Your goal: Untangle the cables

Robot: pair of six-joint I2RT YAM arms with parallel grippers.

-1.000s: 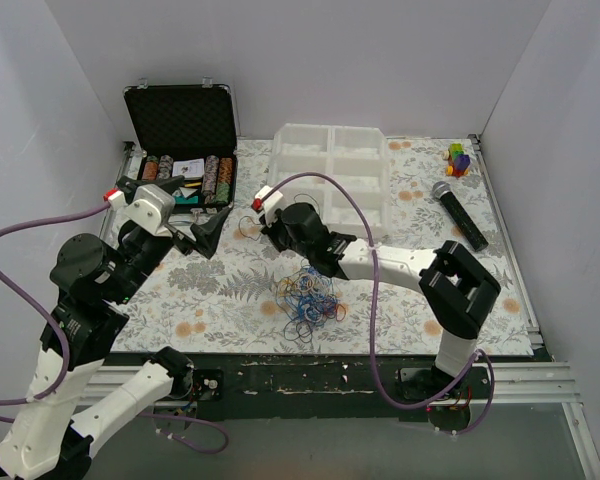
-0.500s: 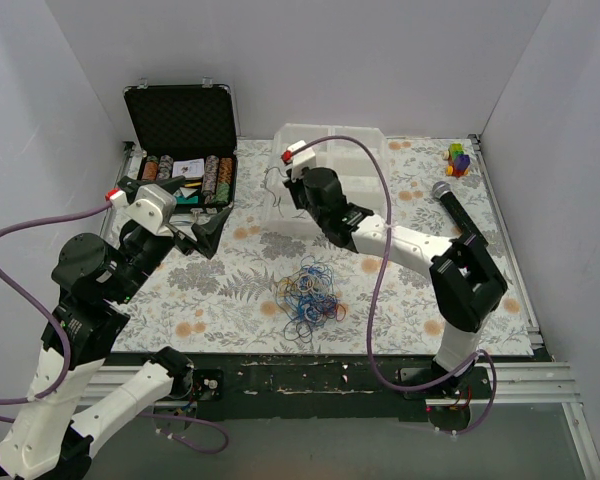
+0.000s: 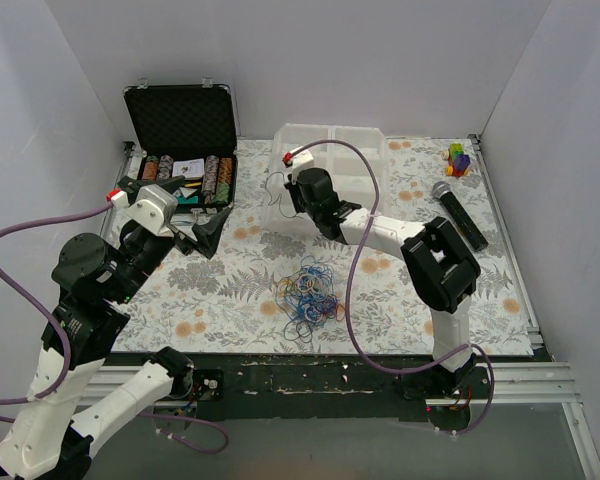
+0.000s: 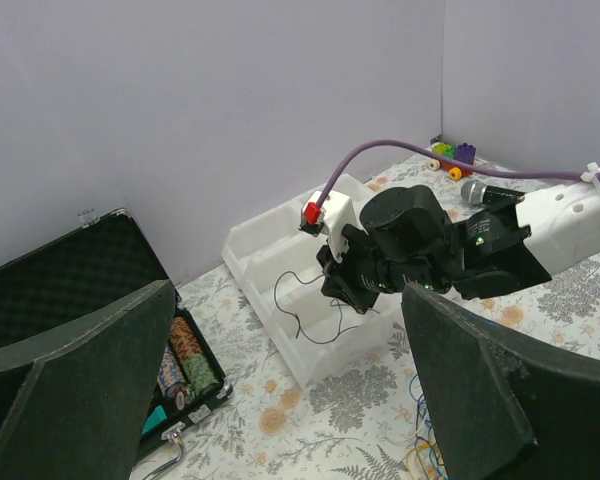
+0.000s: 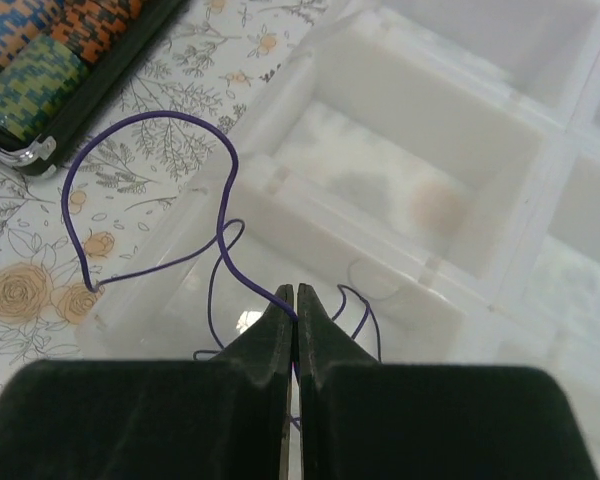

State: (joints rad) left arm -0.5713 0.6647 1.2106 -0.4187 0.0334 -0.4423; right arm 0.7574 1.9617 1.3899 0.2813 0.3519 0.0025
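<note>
Floral-printed tabletop (image 3: pixel 220 290), top view: your tangle of thin blue, orange and yellow cables (image 3: pixel 310 292) lies front centre, touched by neither arm. Left gripper (image 3: pixel 208 238) hovers near the open black chip case (image 3: pixel 180 120). Left wrist: its jaws stand wide apart, framing the right gripper (image 4: pixel 338 292) over the white plastic compartment tray (image 4: pixel 262 248). Right wrist: jaws pressed together, pinching one thin dark-purple wire loop (image 5: pixel 155 116) over the tray's edge.

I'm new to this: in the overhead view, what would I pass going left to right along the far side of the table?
Open black case of poker chips → white compartment tray → microphone. The colourful toy sits straight beyond the microphone, so I leave it out of the order.
</note>
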